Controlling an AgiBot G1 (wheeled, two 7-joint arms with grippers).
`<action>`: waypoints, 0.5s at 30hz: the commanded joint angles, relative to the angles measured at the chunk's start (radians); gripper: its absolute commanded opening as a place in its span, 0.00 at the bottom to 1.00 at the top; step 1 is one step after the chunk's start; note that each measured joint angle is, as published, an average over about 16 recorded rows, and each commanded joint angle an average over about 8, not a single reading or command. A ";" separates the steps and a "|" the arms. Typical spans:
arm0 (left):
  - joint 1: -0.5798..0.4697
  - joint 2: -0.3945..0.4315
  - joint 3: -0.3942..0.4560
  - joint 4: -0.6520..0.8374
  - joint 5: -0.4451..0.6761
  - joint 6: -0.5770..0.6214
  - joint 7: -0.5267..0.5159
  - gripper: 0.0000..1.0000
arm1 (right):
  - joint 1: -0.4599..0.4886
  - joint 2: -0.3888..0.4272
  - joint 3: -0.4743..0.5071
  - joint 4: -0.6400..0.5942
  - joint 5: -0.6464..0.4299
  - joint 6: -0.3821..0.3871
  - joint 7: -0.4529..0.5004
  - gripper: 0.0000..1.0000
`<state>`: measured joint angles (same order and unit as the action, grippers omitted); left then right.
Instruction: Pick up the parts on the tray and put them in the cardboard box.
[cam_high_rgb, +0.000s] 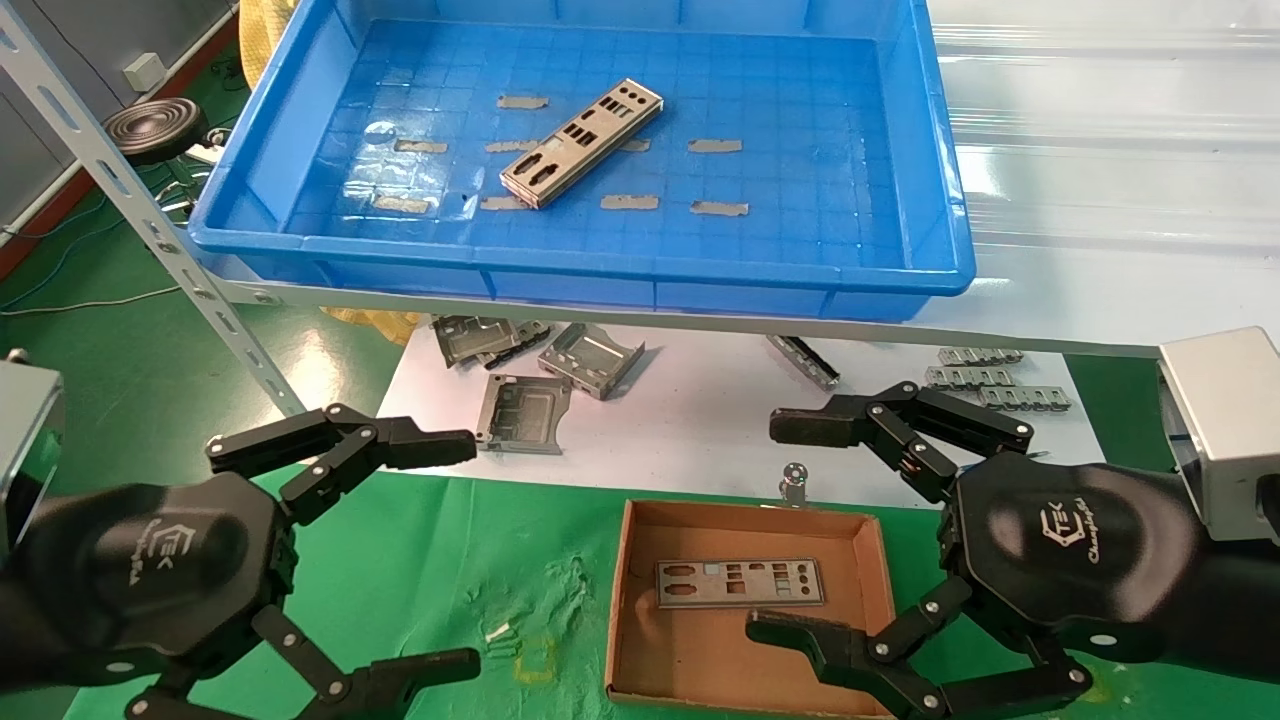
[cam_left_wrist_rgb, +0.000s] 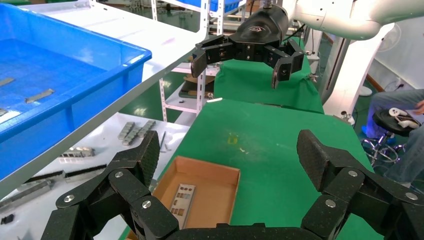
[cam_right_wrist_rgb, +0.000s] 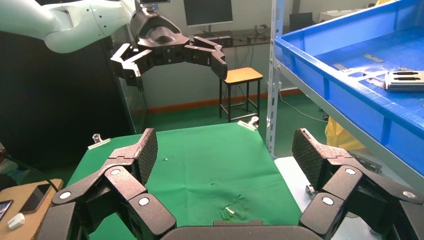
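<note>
Tray (cam_high_rgb: 300, 150) top edge cut off.

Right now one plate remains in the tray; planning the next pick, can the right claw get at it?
Probably yes: the right claw is open and empty, and the plate lies uncovered on the tray floor.

bright overhead light glares off the tray (cam_high_rgb: 300, 150) floor; pictures sharp.
</note>
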<state>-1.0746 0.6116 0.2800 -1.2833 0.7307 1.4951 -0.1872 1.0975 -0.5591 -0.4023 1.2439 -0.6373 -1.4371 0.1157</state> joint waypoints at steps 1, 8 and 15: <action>0.000 0.000 0.000 0.000 0.000 0.000 0.000 1.00 | 0.000 0.000 0.000 0.000 0.000 0.000 0.000 1.00; 0.000 0.000 0.000 0.000 0.000 0.000 0.000 1.00 | 0.000 0.000 0.000 0.000 0.000 0.000 0.000 1.00; 0.000 0.000 0.000 0.000 0.000 0.000 0.000 1.00 | 0.000 0.000 0.000 0.000 0.000 0.000 0.000 1.00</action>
<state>-1.0746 0.6116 0.2800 -1.2833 0.7307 1.4951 -0.1872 1.0975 -0.5590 -0.4024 1.2439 -0.6373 -1.4371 0.1157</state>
